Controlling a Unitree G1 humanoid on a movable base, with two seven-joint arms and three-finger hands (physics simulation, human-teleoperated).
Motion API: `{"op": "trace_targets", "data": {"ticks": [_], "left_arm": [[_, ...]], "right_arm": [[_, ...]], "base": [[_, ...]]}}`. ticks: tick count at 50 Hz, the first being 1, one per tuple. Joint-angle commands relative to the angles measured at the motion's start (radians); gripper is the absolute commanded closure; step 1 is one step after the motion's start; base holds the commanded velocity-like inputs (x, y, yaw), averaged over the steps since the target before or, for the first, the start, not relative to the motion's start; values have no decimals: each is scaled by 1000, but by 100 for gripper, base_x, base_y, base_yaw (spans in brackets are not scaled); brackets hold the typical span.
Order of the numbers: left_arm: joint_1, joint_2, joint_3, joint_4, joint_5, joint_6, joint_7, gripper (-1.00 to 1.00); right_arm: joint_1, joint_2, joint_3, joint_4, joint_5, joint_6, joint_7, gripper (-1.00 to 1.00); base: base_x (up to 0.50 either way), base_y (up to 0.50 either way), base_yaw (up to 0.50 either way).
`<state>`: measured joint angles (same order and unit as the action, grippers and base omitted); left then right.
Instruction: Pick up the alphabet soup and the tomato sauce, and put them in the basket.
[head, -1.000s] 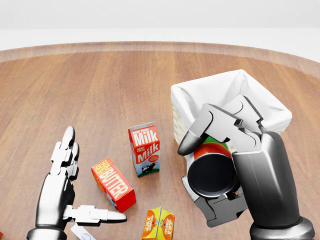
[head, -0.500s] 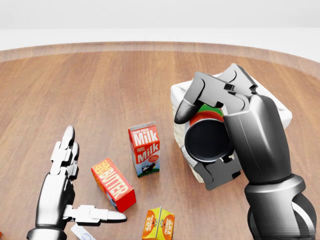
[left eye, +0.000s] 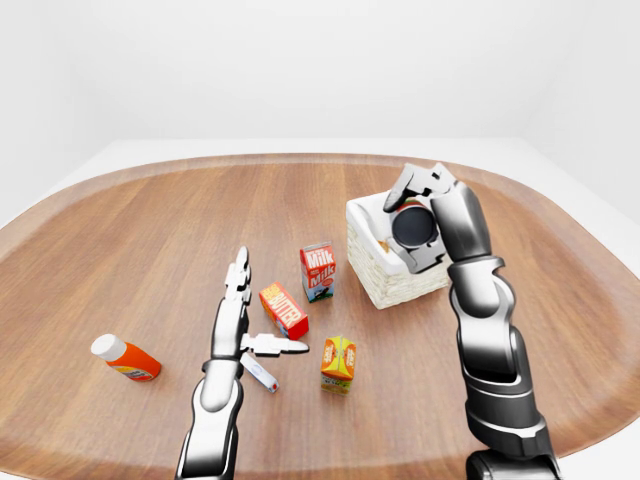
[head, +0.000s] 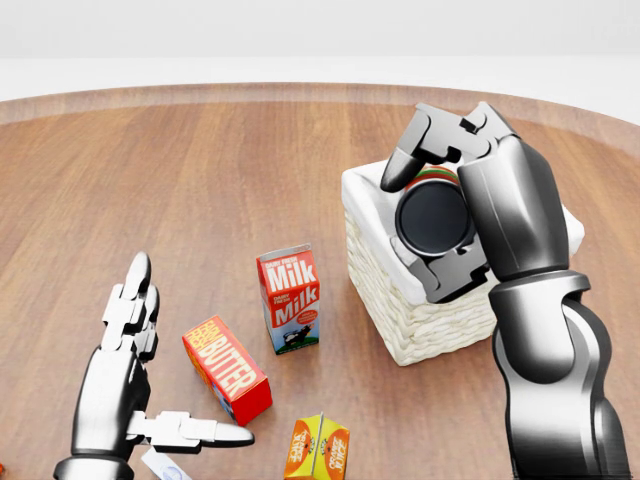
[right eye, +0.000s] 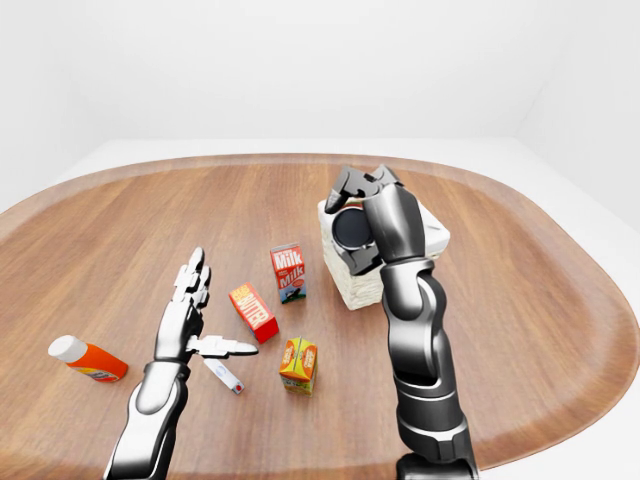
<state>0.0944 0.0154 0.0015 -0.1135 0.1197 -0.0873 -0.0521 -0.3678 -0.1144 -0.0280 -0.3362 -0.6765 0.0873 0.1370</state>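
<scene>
My right hand (head: 422, 232) is shut on a can with a red and green label, apparently the tomato sauce (head: 436, 180). Its dark flat end (head: 433, 218) faces the camera. Hand and can hover over the opening of the white-lined wicker basket (head: 425, 325), right of centre in the head view. Most of the basket's inside is hidden by the hand. Another can shows in part inside the basket. At the lower left my left hand (head: 150, 360) hangs open above the table, fingers spread, holding nothing, just left of the butter box.
On the wooden table stand a milk carton (head: 288, 298), a red butter box (head: 226, 368) and an orange juice carton (head: 317, 448). An orange bottle (left eye: 125, 358) lies at the far left, and a small white tube (left eye: 260, 372) lies by my left thumb.
My right hand has carried the can up the head view, from in front of the basket's near wall to over its opening. The left hand has stayed still.
</scene>
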Motion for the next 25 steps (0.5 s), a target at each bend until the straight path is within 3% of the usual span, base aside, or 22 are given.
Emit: {"op": "trace_targets", "data": {"ticks": [1,11,25], "left_arm": [[-2,1,1,1,-4,0,-5,-100],[-7,1,3,0,-5,0,-4,-100],[-14,0,5,10,-9,0,1,-100]], "right_arm": [[-83,-37,-30,155,-21,0,-45,100],[-150,-57,-31,293,-46,-13,-85,100],[-268,-100,-34,564,-59,-94,-176,100]], "base": [[0,0,0],[0,0,0],[0,0,0]]}}
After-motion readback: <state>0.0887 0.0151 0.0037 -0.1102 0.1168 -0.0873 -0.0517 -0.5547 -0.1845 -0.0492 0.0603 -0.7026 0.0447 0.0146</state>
